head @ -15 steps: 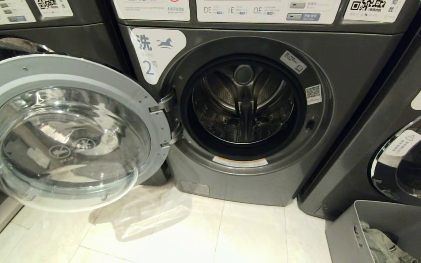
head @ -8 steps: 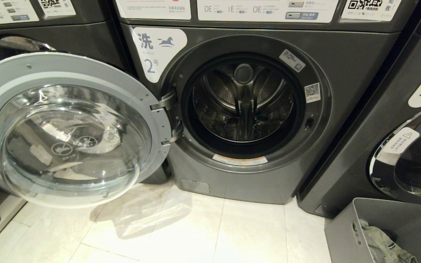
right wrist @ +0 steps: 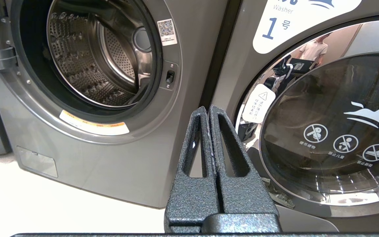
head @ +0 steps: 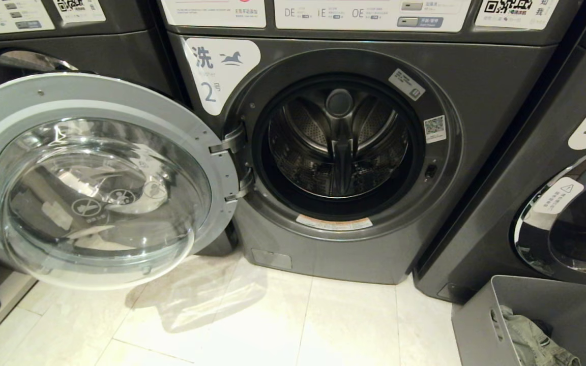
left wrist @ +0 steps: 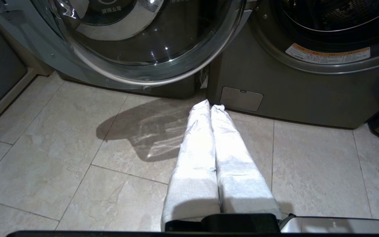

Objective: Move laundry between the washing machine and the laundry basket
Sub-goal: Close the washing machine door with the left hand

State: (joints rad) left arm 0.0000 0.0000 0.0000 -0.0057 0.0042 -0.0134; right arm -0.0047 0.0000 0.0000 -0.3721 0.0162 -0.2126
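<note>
Head view: from above, facing the open washer [head: 339, 147] and door [head: 94, 178]. Left wrist view: low, angled down at floor [left wrist: 77, 158] beneath the door. Right wrist view: low, level, near the drum [right wrist: 90, 56]. All three share the washer front.

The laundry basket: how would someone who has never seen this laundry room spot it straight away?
Start at the dark grey washing machine marked 2, its round glass door swung open. Go right along the pale tiled floor to the grey plastic laundry basket, low before the closed machine marked 1. It alone holds crumpled olive-green clothing.
</note>
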